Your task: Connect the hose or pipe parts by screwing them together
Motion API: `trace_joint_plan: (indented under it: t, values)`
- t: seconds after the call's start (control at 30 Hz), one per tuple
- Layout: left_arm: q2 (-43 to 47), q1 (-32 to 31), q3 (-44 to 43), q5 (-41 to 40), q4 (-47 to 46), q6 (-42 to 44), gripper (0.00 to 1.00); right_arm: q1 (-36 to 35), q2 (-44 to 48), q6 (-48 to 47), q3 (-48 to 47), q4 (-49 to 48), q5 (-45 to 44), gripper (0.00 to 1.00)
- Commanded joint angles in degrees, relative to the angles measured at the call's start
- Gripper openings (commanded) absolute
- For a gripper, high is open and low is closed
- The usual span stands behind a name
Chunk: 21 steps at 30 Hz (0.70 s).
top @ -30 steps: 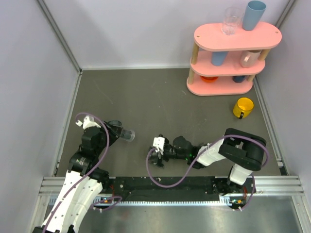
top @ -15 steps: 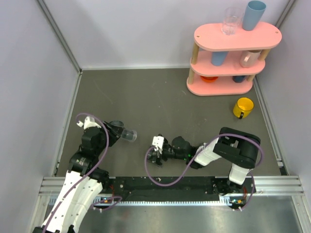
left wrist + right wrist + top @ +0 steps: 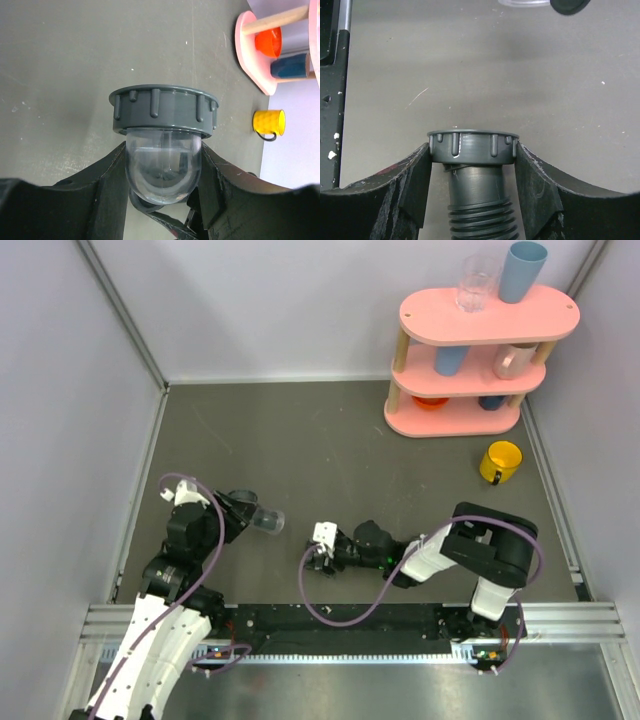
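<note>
A dark-grey ribbed hose (image 3: 480, 220) ends in a ribbed ring nut (image 3: 472, 147). My right gripper (image 3: 472, 155) is shut on that nut, one finger (image 3: 420, 172) against each side. In the top view this gripper (image 3: 320, 558) lies low at the table's middle front and covers the hose. My left gripper (image 3: 162, 160) is shut on a clear dome-shaped fitting (image 3: 162, 172) capped by a grey ring nut (image 3: 164, 110). From above, the left gripper (image 3: 250, 517) holds the clear fitting (image 3: 266, 522) a short way left of the right gripper, its clear end facing that gripper.
A pink three-tier rack (image 3: 470, 420) with cups stands at the back right, and a yellow mug (image 3: 501, 461) sits in front of it. A black rail (image 3: 350, 620) runs along the near edge. Purple cables loop by both arms. Grey walls close the left and back.
The right gripper's jaws have closed in onto the hose's ring nut and the gripper has edged slightly left. The left gripper has shifted a little right with the clear fitting.
</note>
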<state>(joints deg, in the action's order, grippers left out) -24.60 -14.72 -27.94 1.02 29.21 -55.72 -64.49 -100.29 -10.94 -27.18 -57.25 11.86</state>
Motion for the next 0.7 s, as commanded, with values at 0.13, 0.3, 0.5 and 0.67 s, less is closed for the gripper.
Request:
trace_joint_plan:
  t: [0.13, 0.3, 0.5, 0.67]
  values:
    - [-1.4, 0.2, -6.7, 4.1, 1.5, 5.4, 0.0, 0.4, 10.6, -8.0, -2.1, 5.1, 3.2, 0.4]
    - [-1.9, 0.2, -10.1, 7.5, 2.4, 5.3, 0.0, 1.7, 19.7, -10.0, -1.7, 9.8, 7.9, 0.39]
    - [-1.2, 0.2, -10.4, 16.4, -1.2, 1.8, 0.0, 2.5, 27.2, -11.2, -0.8, 13.3, 8.7, 0.39]
    - [-0.5, 0.2, -10.5, 19.9, -1.8, 1.0, 0.0, 2.6, 30.3, -10.2, 0.1, 12.3, 7.3, 0.39]
